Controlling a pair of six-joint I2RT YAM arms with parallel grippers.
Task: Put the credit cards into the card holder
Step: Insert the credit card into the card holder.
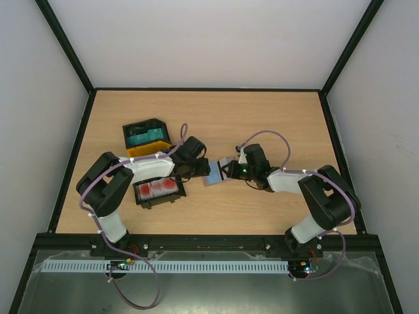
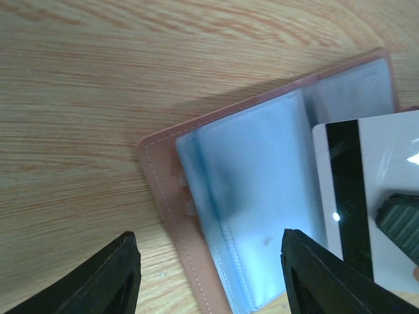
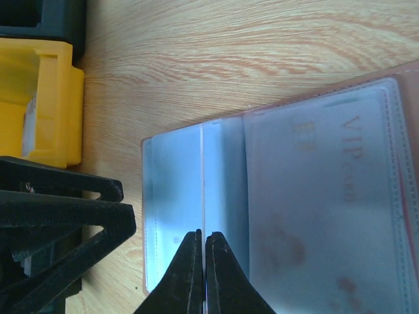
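Overhead, I see the open brown leather-look card holder (image 1: pixel 213 174) on the wooden table (image 1: pixel 275 124). Left wrist: my left gripper (image 2: pixel 209 281) stands spread over it, beside a white black-striped plastic card (image 2: pixel 393 173). Right wrist: my right gripper (image 3: pixel 203 261) pinches that card edge-on.

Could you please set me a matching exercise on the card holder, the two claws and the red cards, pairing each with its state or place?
Things:
1. card holder
2. left claw
3. right claw
4. red cards

States or places:
A. shut on a white card
B. in a black tray
C. fingers apart, above the holder
D. lying spread open on the table

Pairs: 1-D, 2-C, 3-A, 4-B
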